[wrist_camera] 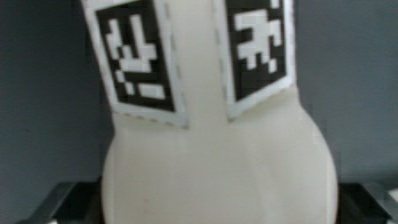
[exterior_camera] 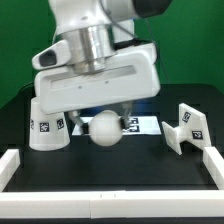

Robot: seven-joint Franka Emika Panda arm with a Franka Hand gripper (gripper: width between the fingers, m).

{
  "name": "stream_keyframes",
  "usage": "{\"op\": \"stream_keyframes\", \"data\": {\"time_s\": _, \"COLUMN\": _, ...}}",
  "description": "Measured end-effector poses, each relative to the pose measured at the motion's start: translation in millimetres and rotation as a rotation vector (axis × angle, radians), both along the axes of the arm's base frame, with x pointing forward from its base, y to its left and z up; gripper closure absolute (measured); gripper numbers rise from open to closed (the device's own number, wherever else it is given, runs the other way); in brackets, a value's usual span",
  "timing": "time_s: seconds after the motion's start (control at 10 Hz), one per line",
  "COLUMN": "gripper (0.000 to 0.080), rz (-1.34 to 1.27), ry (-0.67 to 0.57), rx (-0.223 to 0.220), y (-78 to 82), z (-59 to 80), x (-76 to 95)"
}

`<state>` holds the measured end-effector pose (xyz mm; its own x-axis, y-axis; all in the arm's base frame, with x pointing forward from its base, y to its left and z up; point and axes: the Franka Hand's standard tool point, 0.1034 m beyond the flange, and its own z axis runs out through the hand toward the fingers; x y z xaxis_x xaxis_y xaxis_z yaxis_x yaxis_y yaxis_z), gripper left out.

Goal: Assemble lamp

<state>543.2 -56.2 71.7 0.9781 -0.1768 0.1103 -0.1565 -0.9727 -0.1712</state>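
The white ball bulb point(exterior_camera: 103, 130) sits between my gripper's point(exterior_camera: 103, 122) fingers, low over the black table in the middle of the exterior view. It does not touch the table. In the wrist view the bulb point(wrist_camera: 205, 150) fills the picture, with two square tags on its narrower neck, and my gripper point(wrist_camera: 210, 208) is shut on its wide part, dark fingers point(wrist_camera: 50, 203) showing at each side. The white cone shade point(exterior_camera: 47, 125) stands at the exterior view's left. The angular base block point(exterior_camera: 187, 128) stands at the right.
The marker board point(exterior_camera: 146, 123) lies flat behind the bulb, partly hidden by my hand. A low white rail point(exterior_camera: 110, 170) runs along the table's front, with side rails at both ends. My arm's large white hand covers the table's middle rear.
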Motion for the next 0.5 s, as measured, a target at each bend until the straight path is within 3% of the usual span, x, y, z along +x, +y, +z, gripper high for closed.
{"op": "stream_keyframes", "data": {"time_s": 0.2, "gripper": 0.0232, "rz": 0.005, "ry": 0.003, "rx": -0.012, "y": -18.5, "z": -20.7, "x": -15.4}}
{"op": "stream_keyframes", "data": {"time_s": 0.5, "gripper": 0.0232, "rz": 0.006, "ry": 0.006, "rx": -0.009, "y": -16.1, "z": -20.8, "x": -14.9}}
